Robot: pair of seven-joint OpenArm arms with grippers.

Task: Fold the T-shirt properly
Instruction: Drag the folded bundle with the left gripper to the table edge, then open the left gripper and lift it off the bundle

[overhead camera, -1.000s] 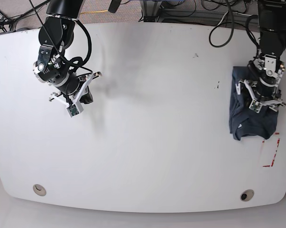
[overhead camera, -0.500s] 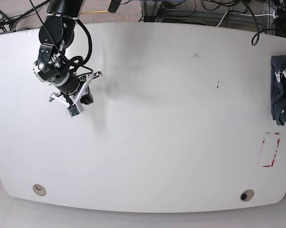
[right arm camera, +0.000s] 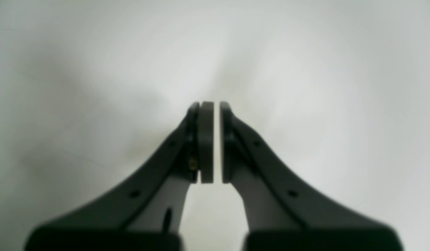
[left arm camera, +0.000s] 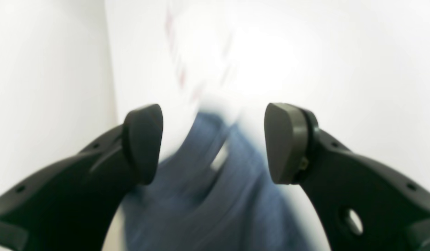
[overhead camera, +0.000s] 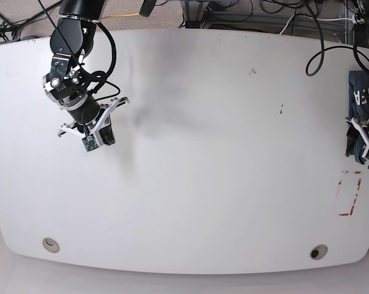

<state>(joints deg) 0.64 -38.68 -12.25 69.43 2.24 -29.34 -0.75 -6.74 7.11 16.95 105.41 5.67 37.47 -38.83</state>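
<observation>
- The T-shirt (overhead camera: 360, 107) sits as a compact, bunched bundle at the right edge of the white bench (overhead camera: 202, 153), partly cut off by the base view's border, with a strip of white lettering showing on top.
- The left hand (overhead camera: 363, 142) is right at the bundle's near end; its fingers (left arm camera: 286, 143) stand wide apart, and in the blurred wrist view blue cloth lies below and between them without being pinched.
- The right hand (overhead camera: 100, 133) hangs over bare bench, well apart from the garment, with its pads (right arm camera: 206, 141) pressed nearly together on nothing.
- Judged from this, the folding looks largely done: the shirt is reduced to a small packet and let go.
- Whether the folds are neat cannot be told, since the blur and the frame edge hide most of it.
- What may be left is squaring the packet, perhaps toward the red corner marks (overhead camera: 349, 195) beside the left hand.
</observation>
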